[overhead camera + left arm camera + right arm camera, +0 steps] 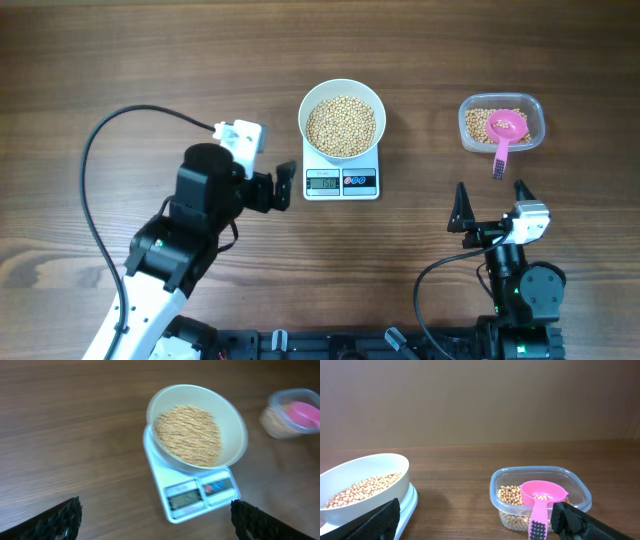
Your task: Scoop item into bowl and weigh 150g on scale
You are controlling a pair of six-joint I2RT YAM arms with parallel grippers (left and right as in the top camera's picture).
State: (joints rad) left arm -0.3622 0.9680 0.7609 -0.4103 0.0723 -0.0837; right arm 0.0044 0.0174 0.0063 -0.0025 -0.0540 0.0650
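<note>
Beans (341, 126) round, tan | bowl (341, 88) smooth white | left claw (287, 186) apart | right claw (490, 190) apart

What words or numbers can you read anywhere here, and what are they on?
Scale display: digits show, too small overhead and blurred in the left wrist view to read.
Scale button panel: marks too small to read.
No other text is visible.

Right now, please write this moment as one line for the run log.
bowl: on scale, holds beans | scoop: in tub | left claw: open, empty | right claw: open, empty
</note>
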